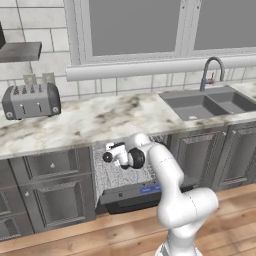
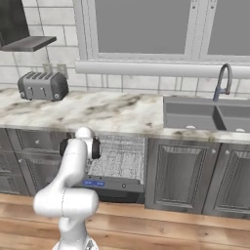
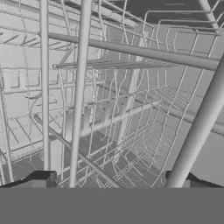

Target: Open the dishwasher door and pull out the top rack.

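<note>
1. Two dark finger tips (image 3: 43,179) of the tool (image 3: 116,183) stand wide apart at the mouth of the dishwasher, with nothing gripped between them.
2. Right ahead of the tool, thin grey wires of the top rack (image 3: 105,109) cross in a grid; one thicker bar passes just beside the right finger tip, and whether it touches I cannot tell.
3. From the left base view, the tool (image 1: 111,154) points into the dishwasher opening, under the edge of the marble counter (image 1: 95,120).
4. Below the tool, the dishwasher door (image 1: 131,194) hangs folded down and open, its edge strip with small blue lights facing the room.
5. Behind the tool, the top rack (image 2: 119,157) sits inside the cavity, light wire mesh across the opening.
6. Above and well to the left of the tool, a toaster (image 1: 31,100) stands on the counter.
7. Far to the tool's right, a sink (image 1: 210,102) with a curved faucet (image 1: 212,72) is set into the counter.
</note>
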{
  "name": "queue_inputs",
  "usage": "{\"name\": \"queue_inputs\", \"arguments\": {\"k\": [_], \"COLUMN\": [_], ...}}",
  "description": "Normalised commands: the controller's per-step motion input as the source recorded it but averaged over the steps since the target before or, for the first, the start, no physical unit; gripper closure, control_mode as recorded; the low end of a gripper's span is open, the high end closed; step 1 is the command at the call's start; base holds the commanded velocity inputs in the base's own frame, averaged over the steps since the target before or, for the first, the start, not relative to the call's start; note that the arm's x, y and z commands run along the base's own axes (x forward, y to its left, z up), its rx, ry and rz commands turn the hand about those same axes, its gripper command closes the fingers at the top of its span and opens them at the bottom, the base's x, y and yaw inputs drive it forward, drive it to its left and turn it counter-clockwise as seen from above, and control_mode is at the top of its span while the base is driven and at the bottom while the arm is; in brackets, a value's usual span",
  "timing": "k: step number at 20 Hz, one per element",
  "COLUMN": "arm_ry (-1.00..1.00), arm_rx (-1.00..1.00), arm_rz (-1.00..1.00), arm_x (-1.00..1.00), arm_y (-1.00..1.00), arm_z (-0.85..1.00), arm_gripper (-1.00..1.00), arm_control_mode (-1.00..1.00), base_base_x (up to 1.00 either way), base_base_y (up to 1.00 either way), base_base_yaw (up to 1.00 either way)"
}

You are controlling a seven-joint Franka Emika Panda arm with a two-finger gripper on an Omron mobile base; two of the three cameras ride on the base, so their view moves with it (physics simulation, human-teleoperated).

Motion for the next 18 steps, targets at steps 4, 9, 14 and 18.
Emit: {"name": "queue_inputs", "arguments": {"k": [4,9,14,18], "arm_ry": [0.33,0.46,0.58,0.64], "arm_rx": [0.00,0.00,0.00,0.00], "arm_rz": [0.00,0.00,-0.05,-0.13], "arm_x": [0.40,0.16,-0.03,-0.28], "arm_y": [0.00,0.00,0.00,0.00], "arm_z": [-0.33,-0.19,0.00,0.02], "arm_gripper": [-1.00,-1.00,-1.00,-1.00], "arm_control_mode": [-1.00,-1.00,-1.00,-1.00], "base_base_x": [0.00,0.00,0.00,0.00], "base_base_y": [0.00,0.00,0.00,0.00], "base_base_yaw": [0.00,0.00,0.00,0.00]}}
